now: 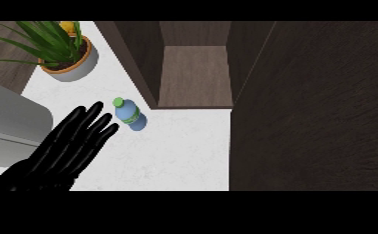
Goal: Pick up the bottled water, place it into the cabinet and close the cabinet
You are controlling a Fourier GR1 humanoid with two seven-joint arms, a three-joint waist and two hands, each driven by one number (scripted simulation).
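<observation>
The bottled water [129,114] stands on the white counter [177,153], just in front of the open cabinet [196,75], off the near left corner of its floor. It looks small: a clear blue body, a green cap on top and a green band round its lower part. Seen from above like this, it seems upright or close to it.

The left hand [70,140] hovers just left of the bottle, fingers spread out straight and holding nothing, fingertips short of the cap and not touching it. The right hand is nowhere to be seen. Further left of the cabinet sits a potted plant [65,50], well clear of the bottle.

My guess is the bottle will be light and fairly stiff, with a smooth round wall that could slide or roll out of a sloppy hold, and top-heavy enough to tip if nudged at the cap. The sensible place to take it looks to be the middle of the body, fingers one side and thumb the other, above the green band. The cabinet's dark door [303,108] stands open to the right, so the way in looks free.
</observation>
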